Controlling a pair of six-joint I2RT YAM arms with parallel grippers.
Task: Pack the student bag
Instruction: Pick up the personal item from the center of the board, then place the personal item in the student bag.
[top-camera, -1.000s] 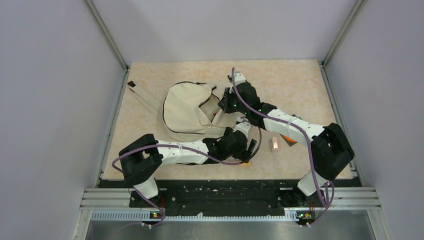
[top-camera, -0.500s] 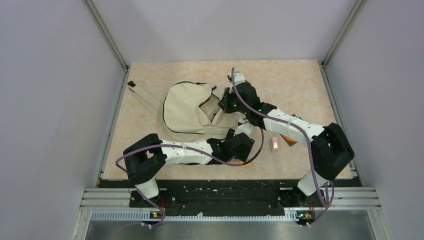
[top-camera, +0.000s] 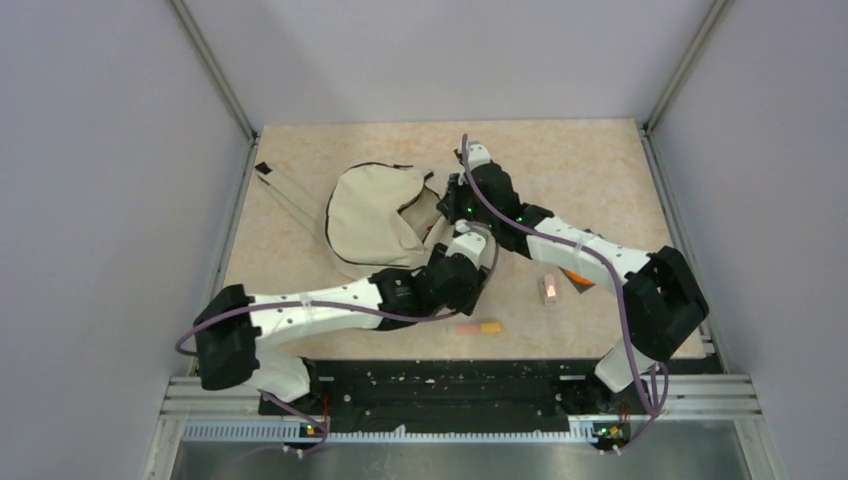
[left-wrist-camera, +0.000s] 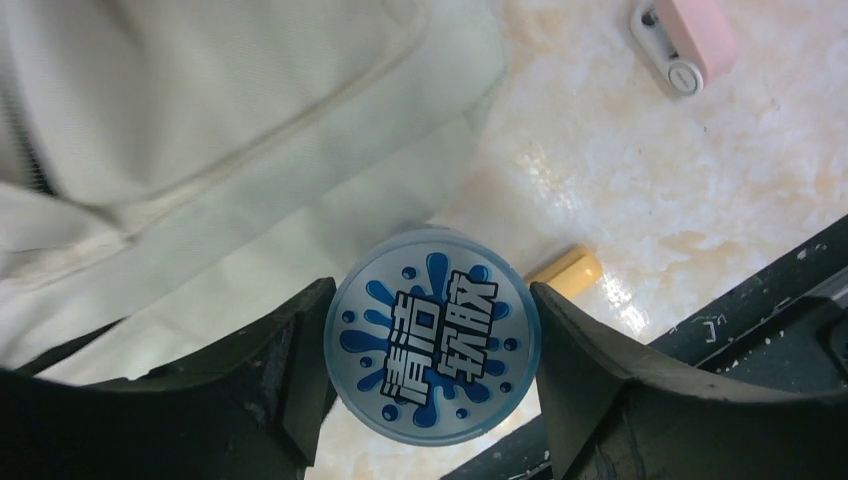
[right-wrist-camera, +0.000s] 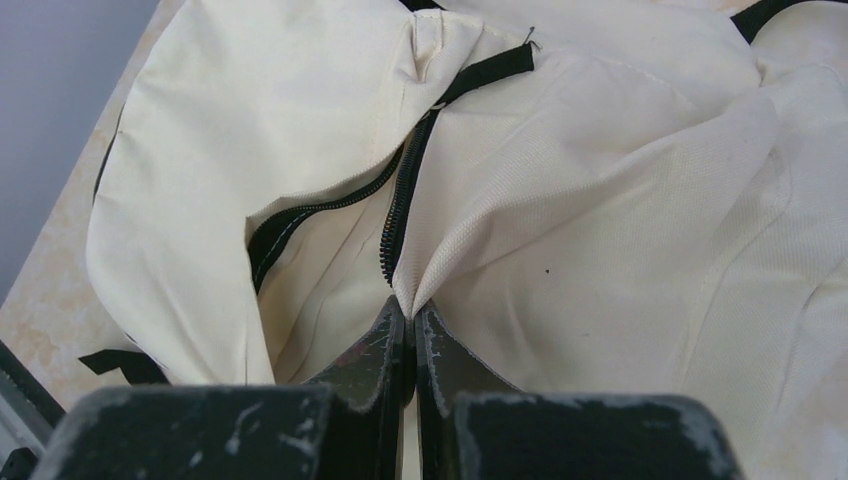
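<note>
Tub (left-wrist-camera: 432, 335) between left jaws; student bag (right-wrist-camera: 600, 200) edge in right jaws

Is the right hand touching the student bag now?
Touching. The right wrist view shows the right hand shut on a fold of the student bag, beside its zipper.

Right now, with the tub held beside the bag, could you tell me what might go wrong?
The left fingers hold the round tub only by its curved sides, so it might slip or twist free. The right fingers pinch just a small fold of the student bag beside the zipper opening; if that fold slides out, the mouth may sag shut. The opening looks narrow, so the tub could catch on its edge.
</note>
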